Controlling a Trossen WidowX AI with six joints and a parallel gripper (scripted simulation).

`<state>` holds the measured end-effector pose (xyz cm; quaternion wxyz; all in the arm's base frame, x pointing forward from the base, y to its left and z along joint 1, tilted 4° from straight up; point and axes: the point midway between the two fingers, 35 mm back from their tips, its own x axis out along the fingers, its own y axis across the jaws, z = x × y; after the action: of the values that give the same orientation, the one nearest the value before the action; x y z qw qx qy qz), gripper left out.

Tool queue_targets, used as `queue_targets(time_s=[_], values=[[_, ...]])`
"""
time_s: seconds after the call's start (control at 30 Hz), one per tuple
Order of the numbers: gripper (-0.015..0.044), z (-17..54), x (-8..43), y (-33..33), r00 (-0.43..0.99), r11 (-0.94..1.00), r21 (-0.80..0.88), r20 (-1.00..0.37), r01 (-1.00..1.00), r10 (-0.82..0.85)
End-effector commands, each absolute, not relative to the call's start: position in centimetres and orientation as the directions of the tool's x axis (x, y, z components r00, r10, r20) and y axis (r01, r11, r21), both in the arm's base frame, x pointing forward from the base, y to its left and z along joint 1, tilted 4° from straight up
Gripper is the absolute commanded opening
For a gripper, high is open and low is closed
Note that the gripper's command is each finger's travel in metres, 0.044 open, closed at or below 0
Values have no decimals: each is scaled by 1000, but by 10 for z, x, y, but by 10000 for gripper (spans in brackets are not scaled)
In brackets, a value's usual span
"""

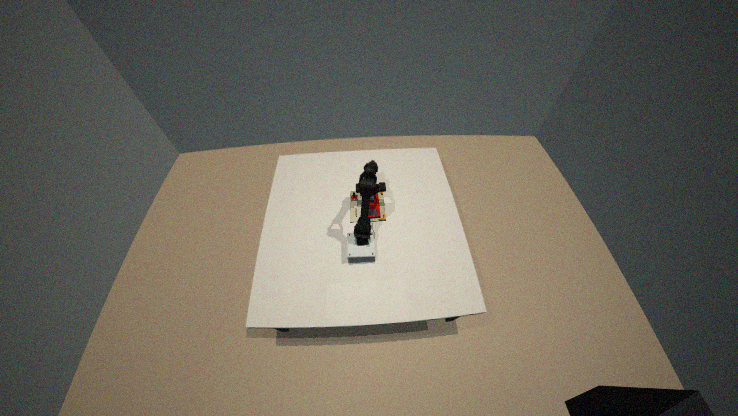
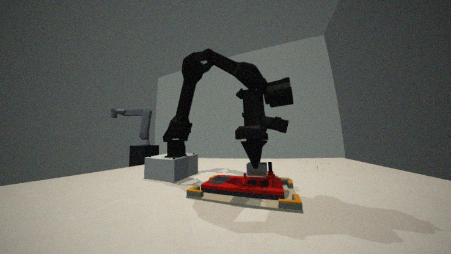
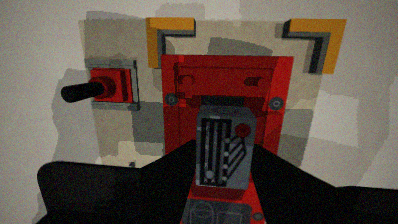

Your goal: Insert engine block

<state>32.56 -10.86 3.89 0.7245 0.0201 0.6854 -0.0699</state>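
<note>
My gripper [image 2: 256,166] [image 3: 223,147] is shut on the grey engine block [image 2: 251,171] [image 3: 247,175], with one finger on each side. The block is upright over the red car body [image 1: 375,209] [image 2: 233,185] [image 3: 225,75], and its sides run roughly along the body's sides in the wrist view. Its lower edge is close to the body's top; whether it touches is not clear. A dark strip of the opening [image 3: 223,100] shows just beyond the block; the block hides the rest. The rib and the slot side cannot be told apart clearly.
The car body lies on a beige board [image 2: 217,199] [image 3: 113,124] with orange corner brackets [image 2: 290,199] [image 3: 172,24] [image 3: 330,30]. A red piece with an upright black handle [image 2: 269,166] [image 3: 80,92] stands on the board beside the body, near the gripper.
</note>
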Motion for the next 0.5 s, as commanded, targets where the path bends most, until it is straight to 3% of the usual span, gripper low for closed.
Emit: queue_targets(time_s=[0.0, 0.47], values=[[159, 39, 326, -108, 54, 991, -66, -996, 116, -72], [159, 40, 327, -108, 54, 990, -65, -996, 123, -72]])
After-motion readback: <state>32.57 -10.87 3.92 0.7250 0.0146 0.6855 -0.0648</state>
